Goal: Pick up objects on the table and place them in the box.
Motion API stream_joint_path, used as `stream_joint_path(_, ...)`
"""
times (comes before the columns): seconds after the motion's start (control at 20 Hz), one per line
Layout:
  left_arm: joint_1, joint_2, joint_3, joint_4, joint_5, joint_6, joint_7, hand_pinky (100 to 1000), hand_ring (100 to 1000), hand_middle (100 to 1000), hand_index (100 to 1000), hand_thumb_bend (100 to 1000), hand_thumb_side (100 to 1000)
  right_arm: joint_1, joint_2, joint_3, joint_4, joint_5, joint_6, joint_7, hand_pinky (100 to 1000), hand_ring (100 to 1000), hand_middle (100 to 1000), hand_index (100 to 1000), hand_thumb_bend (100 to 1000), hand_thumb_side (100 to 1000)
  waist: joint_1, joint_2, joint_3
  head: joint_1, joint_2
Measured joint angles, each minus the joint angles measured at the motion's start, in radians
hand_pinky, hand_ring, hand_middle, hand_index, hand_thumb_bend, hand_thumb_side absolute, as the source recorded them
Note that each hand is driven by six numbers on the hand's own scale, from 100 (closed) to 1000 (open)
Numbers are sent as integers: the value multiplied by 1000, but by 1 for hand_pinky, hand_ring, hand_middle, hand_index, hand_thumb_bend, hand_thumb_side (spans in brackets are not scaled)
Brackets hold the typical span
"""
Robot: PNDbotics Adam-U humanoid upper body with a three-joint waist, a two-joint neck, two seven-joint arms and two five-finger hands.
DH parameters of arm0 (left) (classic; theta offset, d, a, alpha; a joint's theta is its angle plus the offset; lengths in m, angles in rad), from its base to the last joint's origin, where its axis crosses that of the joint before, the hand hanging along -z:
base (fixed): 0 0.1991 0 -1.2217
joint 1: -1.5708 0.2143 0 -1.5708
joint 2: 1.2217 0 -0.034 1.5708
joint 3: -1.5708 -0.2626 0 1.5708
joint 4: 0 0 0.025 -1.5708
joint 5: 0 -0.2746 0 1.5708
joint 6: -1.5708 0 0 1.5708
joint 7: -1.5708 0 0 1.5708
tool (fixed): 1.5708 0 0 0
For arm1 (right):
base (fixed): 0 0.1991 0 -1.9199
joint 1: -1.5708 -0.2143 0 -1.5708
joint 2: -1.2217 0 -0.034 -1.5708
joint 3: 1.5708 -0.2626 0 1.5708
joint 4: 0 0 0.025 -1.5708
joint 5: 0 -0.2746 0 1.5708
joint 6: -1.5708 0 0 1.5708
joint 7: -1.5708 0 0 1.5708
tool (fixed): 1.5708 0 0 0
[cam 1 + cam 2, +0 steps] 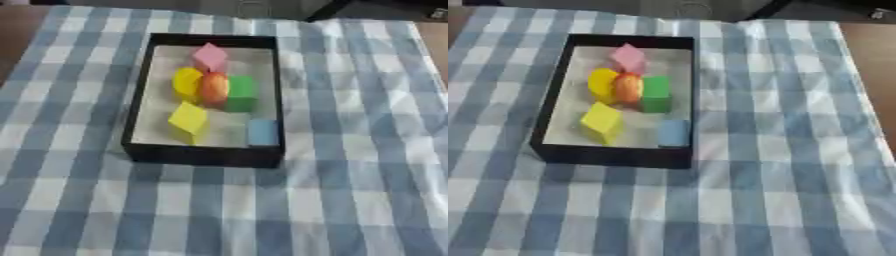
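Box (206, 154), black-walled with a pale floor, standing on a counter (350, 200) covered by a blue-and-white checked cloth (367, 125), somewhat toward the far edge and the left side of the cloth. Six small coloured pieces lie inside it. A pink block (210, 56) sits nearest the far wall. Below it, three pieces stand close together in a row: a yellow rounded piece (186, 83) on the left, an orange rounded piece (214, 88) in the middle and a green block (241, 93) on the right; whether they touch cannot be settled. A yellow block (189, 119) lies toward the near wall, tilted on an edge or corner, and a light blue block (262, 131) rests in the near right corner of the box, against or just beside the right wall.

No loose piece shows on the cloth around the box, on any side, up to the counter's visible edges. Judged from this layout, the task appears complete or nearly so: every visible object is already in the box, and nothing remains in sight to be picked up. Pieces lying beyond the visible part of the counter cannot be excluded.

Neither robot hand appears in either view, so its state (released, clenched or grasping) cannot be told.
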Motion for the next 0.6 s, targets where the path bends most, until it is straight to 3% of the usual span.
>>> stream_joint_path(0.6,4,-89,25,-14,-3,-18,-8,837,709,792,858,137,783,-14,51,0,25,45,-30,-4,792,807,698,830,100,749,0,1,2,-4,-3)
